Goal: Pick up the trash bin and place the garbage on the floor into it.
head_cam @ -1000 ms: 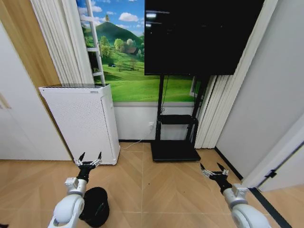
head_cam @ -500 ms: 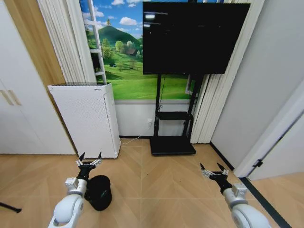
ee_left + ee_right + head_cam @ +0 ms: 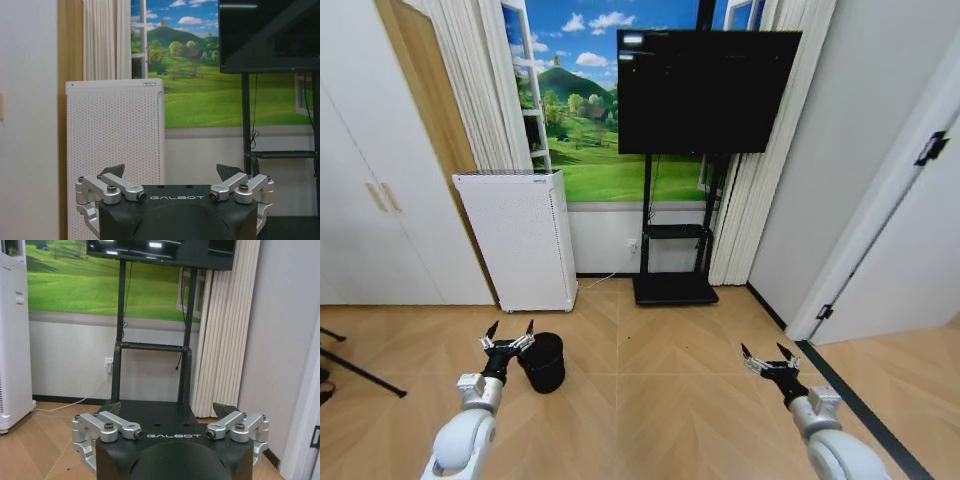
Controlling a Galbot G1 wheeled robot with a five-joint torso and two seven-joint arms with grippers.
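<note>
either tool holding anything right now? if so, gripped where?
Nothing is held. The left tool and right tool are both open and empty, raised above the floor. The trash bin stands untouched beside the left tool.

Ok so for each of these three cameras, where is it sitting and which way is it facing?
Head view: high on the robot, looking forward and down at the floor, the trash bin and both arms, left gripper and right gripper open.
Left wrist view: behind its gripper, facing the white appliance.
Right wrist view: behind its gripper, facing the TV stand.
Shared: the appliance and stand show in all three.
</note>
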